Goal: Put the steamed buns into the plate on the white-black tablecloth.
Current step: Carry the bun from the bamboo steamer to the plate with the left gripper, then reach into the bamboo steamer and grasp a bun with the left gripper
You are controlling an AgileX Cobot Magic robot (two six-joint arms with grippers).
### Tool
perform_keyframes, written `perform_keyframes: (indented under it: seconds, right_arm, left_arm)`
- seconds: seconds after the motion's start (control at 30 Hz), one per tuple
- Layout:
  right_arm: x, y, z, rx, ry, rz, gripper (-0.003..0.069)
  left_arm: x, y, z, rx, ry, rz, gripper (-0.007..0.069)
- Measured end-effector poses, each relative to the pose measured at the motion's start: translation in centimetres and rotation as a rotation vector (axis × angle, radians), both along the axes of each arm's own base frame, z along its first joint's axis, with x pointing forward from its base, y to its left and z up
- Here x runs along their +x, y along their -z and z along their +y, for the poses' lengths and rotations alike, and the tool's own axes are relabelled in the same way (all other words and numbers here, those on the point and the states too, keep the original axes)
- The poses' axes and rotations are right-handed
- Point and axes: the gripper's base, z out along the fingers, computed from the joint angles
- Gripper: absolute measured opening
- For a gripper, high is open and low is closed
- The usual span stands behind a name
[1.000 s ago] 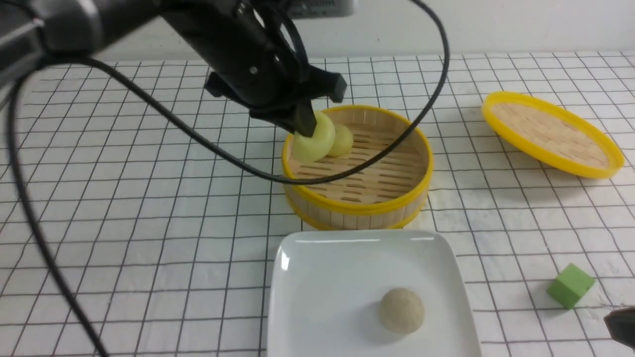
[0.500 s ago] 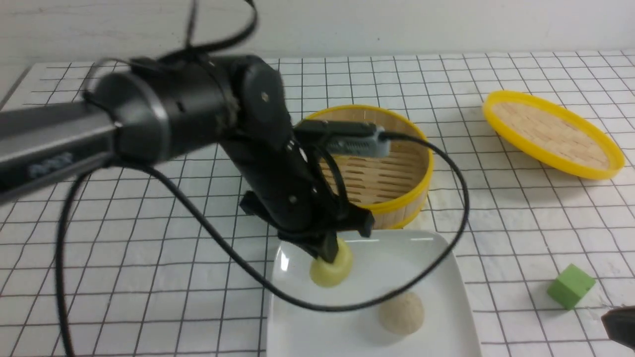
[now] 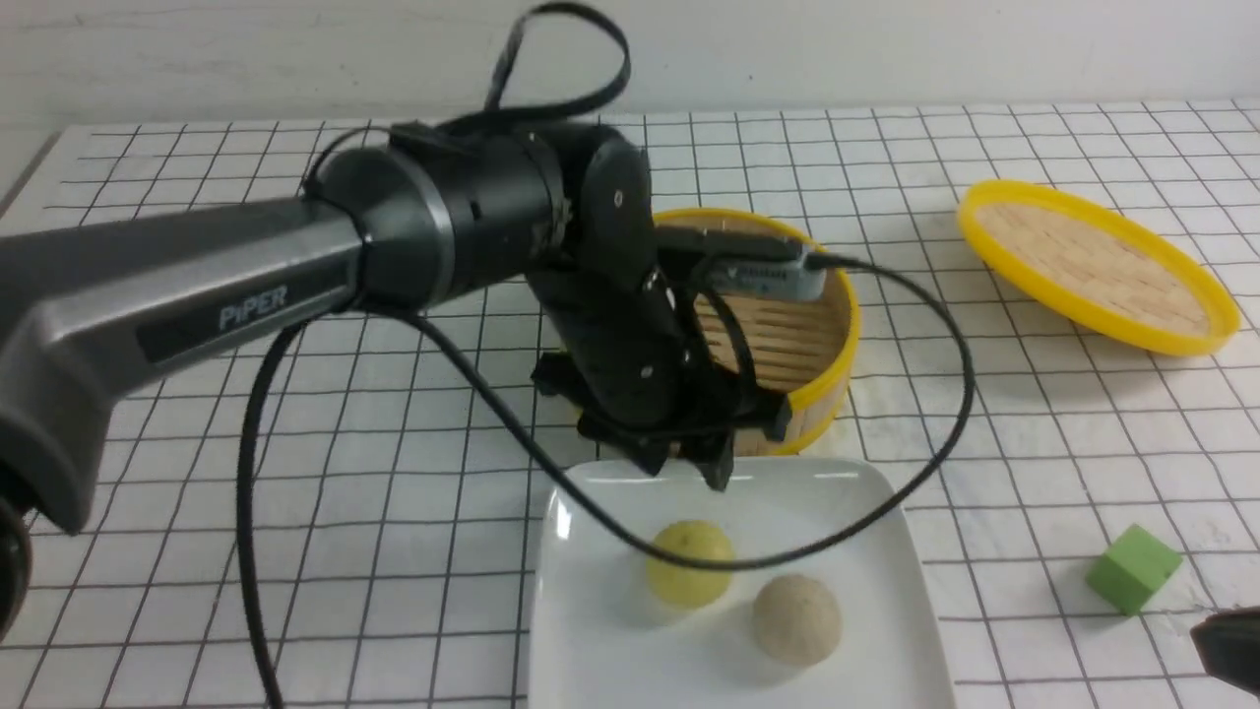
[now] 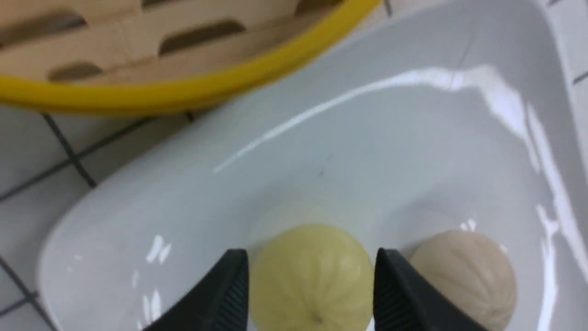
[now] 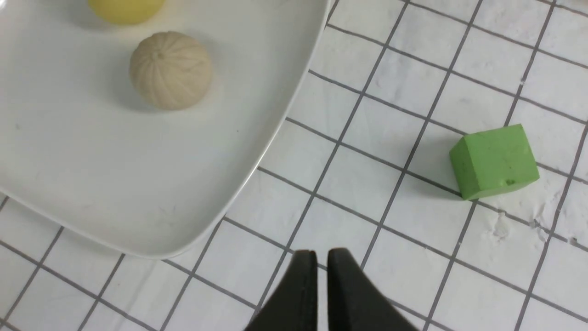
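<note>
Looking at your left gripper point(image 3: 689, 469), you'll see it hanging just above the far edge of the plate point(image 3: 610, 630), its fingers point(image 4: 229, 285) spread wide and pinching nothing. The pale yellow bun point(image 3: 689, 561) lies on the plate below it, a little towards the plate's far side. In the left wrist view the two fingers stand on either side of that bun, but the front view shows them raised clear of it.

The beige-grey bun point(image 3: 797, 617) rests on the plate too, just beside the yellow one on its right and nearer the plate's near edge. The two look very close, and you cannot tell whether they touch.

Your right gripper point(image 5: 321, 257) hovers over the white-black tablecloth point(image 3: 394, 512) off the plate's near right corner, its fingers all but pressed together with only a thin slit between them and nothing in it.

Beyond the plate's far edge stands the bamboo basket point(image 3: 832, 335), largely hidden behind the left arm. Its lid point(image 3: 1093, 266) lies well off to the plate's far right. A green cube point(image 3: 1132, 568) sits on the cloth to the plate's right.
</note>
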Motion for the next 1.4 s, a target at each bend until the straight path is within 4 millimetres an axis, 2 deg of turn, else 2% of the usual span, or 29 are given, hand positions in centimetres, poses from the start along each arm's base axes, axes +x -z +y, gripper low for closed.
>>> perform_keyframes:
  seconds: [0.03, 0.07, 0.1, 0.13, 0.17, 0.2, 0.23, 0.3, 0.37, 0.4, 0.43, 0.5, 0.53, 0.7, 0.77, 0.8, 0.87, 0.93, 1.07, 1.2, 1.27, 1.3, 1.33, 1.4]
  right_arm:
    - [0.0, 0.0, 0.0, 0.002, 0.000, 0.000, 0.0059]
    - [0.0, 0.0, 0.0, 0.005, 0.001, -0.003, 0.0062]
    - [0.0, 0.0, 0.0, 0.005, 0.001, -0.003, 0.0062]
    - [0.0, 0.0, 0.0, 0.006, 0.001, -0.003, 0.0065]
    - [0.0, 0.0, 0.1, 0.009, 0.001, -0.001, 0.0067]
    - [0.0, 0.0, 0.1, 0.009, 0.001, -0.001, 0.0067]
    - [0.0, 0.0, 0.1, 0.012, 0.002, 0.000, 0.0069]
    - [0.0, 0.0, 0.1, 0.015, 0.002, 0.001, 0.0073]
    - [0.0, -0.1, 0.2, 0.027, 0.003, 0.006, 0.0078]
    - [0.0, -0.1, 0.2, 0.027, 0.003, 0.006, 0.0078]
    - [0.0, -0.1, 0.2, 0.032, 0.004, 0.008, 0.0080]
    - [-0.1, -0.1, 0.2, 0.038, 0.004, 0.010, 0.0082]
    - [-0.1, -0.1, 0.3, 0.043, 0.005, 0.013, 0.0085]
    - [-0.1, -0.1, 0.3, 0.050, 0.005, 0.016, 0.0096]
    - [-0.1, -0.1, 0.3, 0.050, 0.005, 0.016, 0.0098]
    - [-0.1, -0.1, 0.3, 0.050, 0.005, 0.016, 0.0099]
    - [-0.1, -0.1, 0.3, 0.050, 0.005, 0.016, 0.0099]
    - [-0.1, -0.1, 0.3, 0.050, 0.005, 0.016, 0.0104]
    - [-0.1, -0.1, 0.3, 0.051, 0.006, 0.016, 0.0108]
    - [-0.1, -0.1, 0.3, 0.052, 0.006, 0.016, 0.0113]
    - [-0.1, -0.1, 0.3, 0.052, 0.006, 0.016, 0.0115]
    - [-0.1, -0.1, 0.3, 0.052, 0.006, 0.016, 0.0115]
    - [-0.1, -0.1, 0.3, 0.052, 0.006, 0.016, 0.0117]
    - [-0.1, -0.1, 0.3, 0.053, 0.006, 0.017, 0.0117]
  left_arm:
    - [0.4, -1.1, -0.1, -0.004, -0.017, -0.027, 0.0327]
    - [1.1, -2.9, -0.2, 0.000, -0.042, -0.077, 0.0227]
    - [1.2, -3.1, -0.2, 0.000, -0.045, -0.083, 0.0212]
    - [2.1, -4.3, -0.1, 0.004, -0.072, -0.118, 0.0111]
    - [3.1, -4.9, 0.2, 0.011, -0.105, -0.127, 0.0055]
    - [3.4, -5.3, 0.2, 0.005, -0.110, -0.135, 0.0042]
    - [4.8, -5.6, 0.6, 0.001, -0.148, -0.134, 0.0015]
    - [6.3, -5.4, 1.1, 0.002, -0.186, -0.117, 0.0004]
    - [9.2, -5.4, 2.0, -0.035, -0.249, -0.103, 0.0005]
    - [9.3, -5.1, 2.1, -0.029, -0.253, -0.095, 0.0005]
    - [10.7, -5.1, 2.4, -0.048, -0.273, -0.099, 0.0022]
    - [11.8, -4.5, 2.5, -0.054, -0.286, -0.101, 0.0049]
    - [12.7, -4.1, 2.3, -0.064, -0.289, -0.115, 0.0093]
    - [14.3, -1.6, 1.3, -0.061, -0.286, -0.112, 0.0283]
    - [14.5, -0.8, 1.1, -0.056, -0.287, -0.105, 0.0323]
    - [14.8, -0.1, 1.0, -0.053, -0.288, -0.104, 0.0372]
    - [15.3, 0.9, 0.9, -0.052, -0.292, -0.124, 0.0424]
    - [16.0, 1.5, 0.7, -0.063, -0.297, -0.173, 0.0451]
    - [17.0, 2.6, 0.4, -0.080, -0.302, -0.234, 0.0444]
    - [17.2, 4.2, 0.2, -0.071, -0.303, -0.214, 0.0367]
    - [17.2, 4.5, 0.1, -0.077, -0.305, -0.195, 0.0246]
    - [17.1, 4.4, 0.1, -0.077, -0.306, -0.190, 0.0222]
    - [16.9, 3.9, 0.2, -0.079, -0.305, -0.177, 0.0132]
    - [16.3, 2.4, 0.4, -0.072, -0.301, -0.155, 0.0039]
